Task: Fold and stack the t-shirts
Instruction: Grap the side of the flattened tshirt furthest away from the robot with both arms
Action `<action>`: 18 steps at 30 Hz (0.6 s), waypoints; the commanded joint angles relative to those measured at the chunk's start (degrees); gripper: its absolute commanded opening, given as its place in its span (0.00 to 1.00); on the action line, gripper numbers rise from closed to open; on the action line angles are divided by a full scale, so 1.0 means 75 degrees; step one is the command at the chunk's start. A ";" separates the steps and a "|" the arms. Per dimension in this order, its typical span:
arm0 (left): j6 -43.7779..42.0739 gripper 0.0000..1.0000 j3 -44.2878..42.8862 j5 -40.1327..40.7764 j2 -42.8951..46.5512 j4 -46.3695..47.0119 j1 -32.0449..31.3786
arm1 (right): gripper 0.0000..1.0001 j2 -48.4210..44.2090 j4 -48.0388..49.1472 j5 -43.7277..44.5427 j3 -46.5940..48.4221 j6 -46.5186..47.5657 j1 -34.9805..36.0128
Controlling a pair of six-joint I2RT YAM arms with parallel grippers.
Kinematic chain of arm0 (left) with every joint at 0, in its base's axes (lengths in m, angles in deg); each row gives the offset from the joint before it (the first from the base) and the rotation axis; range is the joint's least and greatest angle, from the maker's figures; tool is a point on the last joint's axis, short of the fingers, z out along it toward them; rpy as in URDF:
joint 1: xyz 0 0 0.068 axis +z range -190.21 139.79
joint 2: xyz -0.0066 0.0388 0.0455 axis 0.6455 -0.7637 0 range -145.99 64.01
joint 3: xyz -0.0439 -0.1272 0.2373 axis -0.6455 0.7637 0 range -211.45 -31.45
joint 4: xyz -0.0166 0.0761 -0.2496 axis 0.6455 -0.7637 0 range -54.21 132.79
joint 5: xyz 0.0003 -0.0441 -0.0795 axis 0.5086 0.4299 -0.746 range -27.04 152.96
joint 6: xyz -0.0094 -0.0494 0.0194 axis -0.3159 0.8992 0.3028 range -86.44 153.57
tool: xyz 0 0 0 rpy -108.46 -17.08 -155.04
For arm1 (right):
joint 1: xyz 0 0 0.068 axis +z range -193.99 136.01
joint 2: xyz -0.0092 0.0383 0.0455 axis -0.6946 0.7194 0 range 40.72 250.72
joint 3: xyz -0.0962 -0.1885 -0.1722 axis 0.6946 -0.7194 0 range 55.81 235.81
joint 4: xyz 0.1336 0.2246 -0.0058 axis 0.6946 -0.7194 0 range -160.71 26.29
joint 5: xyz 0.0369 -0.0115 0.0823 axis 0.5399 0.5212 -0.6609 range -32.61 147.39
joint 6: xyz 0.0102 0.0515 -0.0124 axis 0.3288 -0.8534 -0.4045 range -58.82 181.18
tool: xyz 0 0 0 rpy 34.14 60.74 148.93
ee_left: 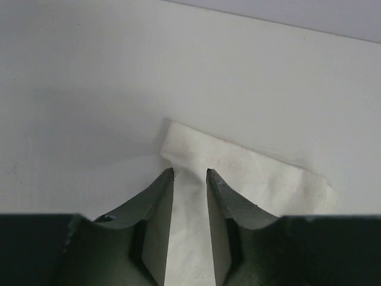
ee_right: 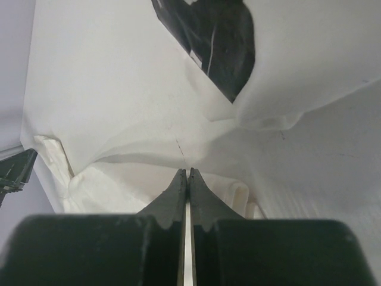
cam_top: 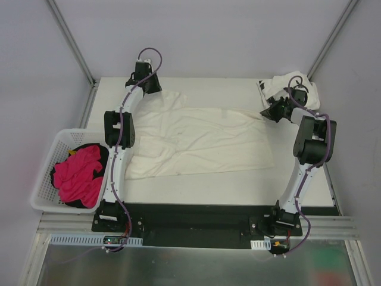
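Cream-white cloth fills the middle of the white table (cam_top: 238,89): the cream-white t-shirt (cam_top: 202,143) lies spread out and wrinkled, its long side running left to right between the two arms. The left gripper (cam_top: 149,83) sits at the shirt's far left corner. In the left wrist view its fingers (ee_left: 156,202) stand only a narrow gap apart. Cloth fills that gap and gathers at the tips, so we read this as the fingers still closing on the corner, which sticks out a little past them.

The right gripper (cam_top: 271,112) is at the shirt's far right edge, just beside the printed t-shirt (cam_top: 284,84), which lies crumpled in the far right corner of the table. In the right wrist view its fingers (ee_right: 202,196) are pressed together with only a pale sliver between them. The tips meet a raised fold of white cloth, and we cannot tell whether any of it is caught.

A white basket (cam_top: 44,173) stands off the table's left side and holds a pink cloth (cam_top: 77,173) on top of something black.
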 commanded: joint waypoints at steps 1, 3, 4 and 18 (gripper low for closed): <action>-0.0155 0.19 -0.0202 -0.0135 0.0198 -0.0273 0.0006 | 0.01 -0.0536 0.0205 -0.0122 -0.0089 -0.0131 -0.0085; -0.0144 0.18 -0.0202 -0.0123 0.0210 -0.0332 0.0006 | 0.01 -0.0536 0.0217 -0.0122 -0.0089 -0.0131 -0.0097; -0.0155 0.18 -0.0202 -0.0100 0.0198 -0.0378 0.0006 | 0.01 -0.0559 0.0217 -0.0134 -0.0101 -0.0142 -0.0109; -0.0144 0.44 -0.0038 0.0100 0.0316 -0.0999 0.0006 | 0.01 -0.1004 0.0545 -0.0239 -0.0428 -0.0271 -0.0238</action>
